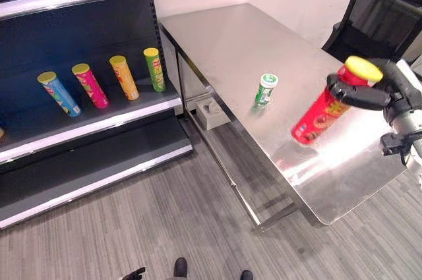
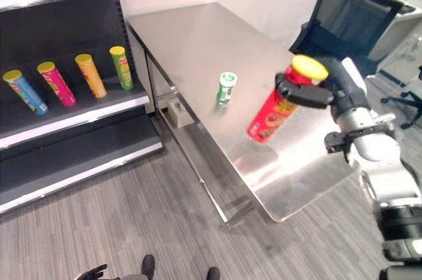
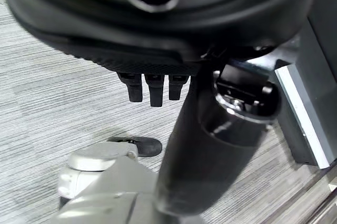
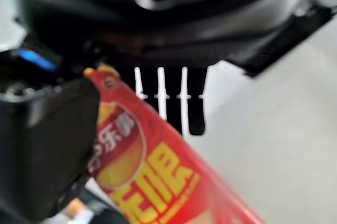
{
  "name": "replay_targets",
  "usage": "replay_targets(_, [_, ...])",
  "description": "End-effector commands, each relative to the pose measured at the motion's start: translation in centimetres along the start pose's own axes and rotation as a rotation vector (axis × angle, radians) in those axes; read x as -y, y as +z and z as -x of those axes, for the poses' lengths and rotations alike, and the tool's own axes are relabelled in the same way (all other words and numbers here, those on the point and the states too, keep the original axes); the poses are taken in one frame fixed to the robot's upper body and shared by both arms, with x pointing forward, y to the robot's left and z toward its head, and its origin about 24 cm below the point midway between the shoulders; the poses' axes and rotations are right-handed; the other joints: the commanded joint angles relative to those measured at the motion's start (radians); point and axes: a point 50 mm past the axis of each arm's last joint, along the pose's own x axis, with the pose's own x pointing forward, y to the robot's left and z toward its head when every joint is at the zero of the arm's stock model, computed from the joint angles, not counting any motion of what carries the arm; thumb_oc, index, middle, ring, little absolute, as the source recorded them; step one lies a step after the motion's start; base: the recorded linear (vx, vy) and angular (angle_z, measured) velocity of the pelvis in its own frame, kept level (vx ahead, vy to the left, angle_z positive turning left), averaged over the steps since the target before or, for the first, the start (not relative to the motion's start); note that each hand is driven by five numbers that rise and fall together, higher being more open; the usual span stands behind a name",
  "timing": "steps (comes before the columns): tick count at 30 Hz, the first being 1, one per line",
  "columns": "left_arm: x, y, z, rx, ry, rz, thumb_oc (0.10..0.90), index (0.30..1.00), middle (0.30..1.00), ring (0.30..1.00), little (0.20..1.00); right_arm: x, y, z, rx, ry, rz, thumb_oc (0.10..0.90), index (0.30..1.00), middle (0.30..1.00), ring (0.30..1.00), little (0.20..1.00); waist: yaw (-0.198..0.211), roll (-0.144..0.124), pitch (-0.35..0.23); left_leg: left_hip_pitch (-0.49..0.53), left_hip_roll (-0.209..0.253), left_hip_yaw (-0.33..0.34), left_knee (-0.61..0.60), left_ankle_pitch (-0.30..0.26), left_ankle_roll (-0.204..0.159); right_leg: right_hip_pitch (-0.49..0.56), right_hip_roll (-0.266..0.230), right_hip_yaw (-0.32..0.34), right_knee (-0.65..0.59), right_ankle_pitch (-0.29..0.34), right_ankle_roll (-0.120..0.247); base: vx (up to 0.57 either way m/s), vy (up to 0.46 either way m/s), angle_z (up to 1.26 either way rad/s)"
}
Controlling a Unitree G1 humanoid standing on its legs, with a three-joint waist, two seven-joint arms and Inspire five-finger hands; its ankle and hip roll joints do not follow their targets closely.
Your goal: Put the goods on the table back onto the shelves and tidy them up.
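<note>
Right hand (image 2: 310,92) grips red can (image 2: 277,112) over table (image 2: 191,36).

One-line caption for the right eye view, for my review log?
Right hand holds a tilted red can above the steel table, a small green can standing nearby, four cans on the shelf.
</note>
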Motion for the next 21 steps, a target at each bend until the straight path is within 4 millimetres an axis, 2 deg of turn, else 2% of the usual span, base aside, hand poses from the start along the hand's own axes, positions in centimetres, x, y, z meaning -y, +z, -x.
replay_targets(1, [-1.1, 2.7, -0.4, 0.092, 0.016, -0.036, 0.8, 0.9, 0.9, 0.9, 0.9, 2.3, 9.4, -1.2, 0.492, -0.148, -0.047, 0.4, 0.3, 0.3, 0.3, 0.3, 0.06, -0.052, -0.044, 0.055, 0.057, 0.003, 0.008, -0.125, -0.048, -0.019, -0.025, 0.0, 0.014, -0.049, 0.046, 0.0, -0.186, 0.27])
replay_targets(3, [-1.1, 3.0, -0.3, 0.108, 0.018, -0.011, 0.8, 0.9, 0.9, 0.9, 0.9, 1.7, 10.8, -0.8, 0.581, -0.151, -0.085, 0.4, 0.3, 0.3, 0.3, 0.3, 0.076, -0.044, -0.022, 0.038, 0.064, -0.02, 0.023, -0.109, -0.047, -0.018, -0.014, 0.0, 0.014, -0.058, 0.034, -0.06, -0.109, 0.27])
replay_targets(5, [-1.0, 3.9, -0.4, 0.137, 0.027, 0.015, 0.8, 0.9, 0.9, 0.9, 0.9, 1.3, 12.0, -0.6, 0.649, -0.155, -0.096, 0.4, 0.3, 0.3, 0.3, 0.3, 0.093, -0.049, 0.016, -0.035, 0.046, -0.048, 0.125, -0.114, -0.054, -0.014, -0.022, -0.014, 0.014, -0.061, 0.023, -0.15, -0.067, 0.41])
replay_targets(6, [-0.6, 4.5, -0.5, 0.159, 0.027, 0.057, 0.8, 0.9, 0.9, 0.9, 0.9, 0.9, 12.5, -0.3, 0.681, -0.151, -0.1, 0.4, 0.3, 0.3, 0.3, 0.3, 0.1, -0.049, 0.041, -0.105, 0.032, -0.067, 0.188, -0.108, -0.07, -0.007, -0.034, -0.051, 0.014, -0.066, 0.024, -0.13, 0.026, 0.71])
replay_targets(7, [-0.3, 4.6, -0.5, 0.165, 0.021, 0.067, 0.8, 0.9, 0.9, 0.9, 0.9, 0.9, 12.6, -0.2, 0.682, -0.155, -0.085, 0.4, 0.3, 0.3, 0.3, 0.3, 0.101, -0.046, 0.04, -0.119, 0.046, -0.068, 0.178, -0.097, -0.075, -0.001, -0.039, -0.07, 0.014, -0.069, 0.029, -0.07, 0.116, 0.96])
replay_targets(9, [-0.1, 4.7, -0.6, 0.163, 0.018, 0.053, 0.8, 0.9, 0.9, 0.9, 0.9, 0.7, 12.9, 0.1, 0.699, -0.156, -0.051, 0.4, 0.3, 0.3, 0.3, 0.3, 0.094, -0.045, 0.038, -0.131, 0.097, -0.051, 0.127, -0.049, -0.082, 0.01, -0.056, -0.105, 0.014, -0.067, 0.045, 0.01, 0.189, 0.83])
replay_targets(11, [-0.2, 5.2, -0.7, 0.171, 0.027, 0.036, 0.8, 0.9, 0.9, 0.9, 0.9, 0.7, 12.8, 0.4, 0.693, -0.162, -0.02, 0.4, 0.3, 0.3, 0.3, 0.3, 0.078, -0.046, 0.035, -0.151, 0.164, 0.018, 0.062, 0.003, -0.084, 0.009, -0.082, -0.137, 0.014, -0.07, 0.06, 0.03, 0.316, 1.0])
replay_targets(12, [-0.1, 5.3, -0.7, 0.174, 0.03, 0.019, 0.8, 0.9, 0.9, 0.9, 0.9, 0.5, 12.3, 0.8, 0.681, -0.167, 0.003, 0.4, 0.3, 0.3, 0.3, 0.3, 0.066, -0.04, 0.022, -0.163, 0.227, 0.089, 0.02, 0.044, -0.098, 0.017, -0.107, -0.156, 0.014, -0.079, 0.077, 0.17, 0.584, 0.95])
replay_targets(13, [0.1, 5.3, -0.7, 0.178, 0.021, 0.008, 0.8, 0.9, 0.9, 0.9, 0.9, 0.3, 11.8, 1.2, 0.656, -0.166, 0.033, 0.4, 0.3, 0.3, 0.3, 0.3, 0.066, -0.015, -0.004, -0.155, 0.24, 0.117, 0.01, 0.054, -0.115, 0.03, -0.133, -0.176, 0.014, -0.07, 0.096, 0.36, 0.992, 0.56])
replay_targets(14, [0.3, 4.9, -0.7, 0.166, 0.007, -0.039, 0.8, 0.9, 0.9, 0.9, 0.9, 0.0, 11.3, 1.8, 0.636, -0.176, 0.059, 0.4, 0.3, 0.3, 0.3, 0.3, 0.066, -0.01, -0.038, -0.143, 0.173, 0.133, 0.023, 0.018, -0.106, 0.046, -0.225, -0.197, 0.015, -0.014, 0.128, 0.4, 1.17, 0.8])
replay_targets(15, [-0.7, 5.4, -0.6, 0.177, 0.03, -0.091, 0.8, 0.9, 0.9, 0.9, 0.9, -1.2, 11.2, 1.6, 0.639, -0.156, 0.04, 0.4, 0.3, 0.3, 0.3, 0.3, 0.081, -0.03, -0.032, -0.128, 0.084, 0.15, 0.051, -0.052, -0.051, 0.017, -0.341, -0.192, 0.088, 0.107, 0.145, 0.35, 1.168, 0.73])
replay_targets(16, [-1.6, 6.0, -0.6, 0.194, 0.054, -0.087, 0.8, 0.9, 0.9, 0.9, 0.9, -1.9, 11.3, 1.4, 0.647, -0.146, 0.02, 0.4, 0.3, 0.3, 0.3, 0.3, 0.091, -0.032, -0.025, -0.115, 0.041, 0.17, 0.042, -0.068, -0.017, -0.02, -0.369, -0.18, 0.156, 0.113, 0.128, 0.16, 0.771, 0.62])
replay_targets(17, [-2.0, 6.4, -0.5, 0.207, 0.061, -0.097, 0.8, 0.9, 0.9, 0.9, 0.9, -2.0, 11.1, 1.3, 0.638, -0.147, 0.026, 0.4, 0.3, 0.3, 0.3, 0.3, 0.085, -0.032, -0.019, -0.11, 0.023, 0.17, 0.034, -0.068, -0.004, -0.044, -0.349, -0.147, 0.193, 0.105, 0.113, 0.09, 0.489, -0.01])
replay_targets(19, [-2.2, 7.1, -0.5, 0.233, 0.059, -0.089, 0.8, 0.9, 0.9, 0.9, 0.9, -2.1, 10.9, 1.5, 0.625, -0.128, 0.038, 0.4, 0.3, 0.3, 0.3, 0.3, 0.062, -0.019, -0.001, -0.088, -0.005, 0.15, 0.013, -0.071, 0.016, -0.099, -0.24, -0.043, 0.236, 0.024, 0.077, 0.16, 0.314, 0.15])
replay_targets(20, [-2.1, 7.2, -0.5, 0.236, 0.053, -0.075, 0.8, 0.9, 0.9, 0.9, 0.9, -2.2, 11.0, 1.6, 0.635, -0.12, 0.023, 0.4, 0.3, 0.3, 0.3, 0.3, 0.055, -0.009, 0.008, -0.072, -0.02, 0.14, 0.008, -0.081, 0.025, -0.129, -0.156, -0.03, 0.214, -0.036, 0.056, 0.23, 0.238, 0.77])
replay_targets(21, [-2.0, 7.2, -0.4, 0.238, 0.05, -0.071, 0.8, 0.9, 0.9, 0.9, 0.9, -2.3, 11.1, 1.6, 0.64, -0.116, 0.019, 0.4, 0.3, 0.3, 0.3, 0.3, 0.05, -0.008, 0.015, -0.062, -0.03, 0.134, 0.008, -0.09, 0.03, -0.149, -0.116, -0.028, 0.193, -0.041, 0.049, 0.22, 0.174, 0.94])
